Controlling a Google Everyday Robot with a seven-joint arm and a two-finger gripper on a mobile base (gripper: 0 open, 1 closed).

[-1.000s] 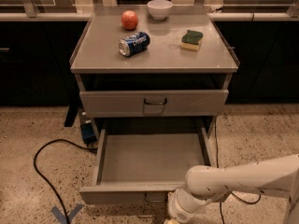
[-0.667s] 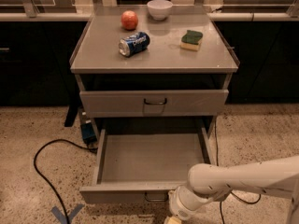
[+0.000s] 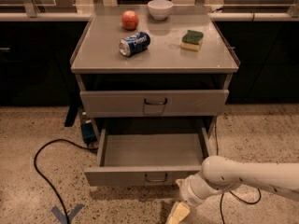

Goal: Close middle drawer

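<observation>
The middle drawer (image 3: 140,175) is a wide, shallow grey drawer pulled out from the cabinet, its inside bare, with a small dark wire pull (image 3: 155,177) at the centre of its low front. My gripper (image 3: 178,212) hangs low at the drawer's front right corner, just below and in front of the drawer front. The white arm (image 3: 243,174) reaches in from the right. The top drawer (image 3: 154,102), with a square patch under its handle, is closed. The lowest drawer is hidden under the open one.
On the cabinet top (image 3: 103,55) lie a blue can (image 3: 134,43), a red apple (image 3: 130,19), a white bowl (image 3: 160,8) and a green-yellow sponge (image 3: 192,39). A black cable (image 3: 42,171) loops on the speckled floor at left. Dark cabinets stand on both sides.
My arm has moved slightly forward, toward the cabinet. The middle drawer's front sits a little farther in than before.
</observation>
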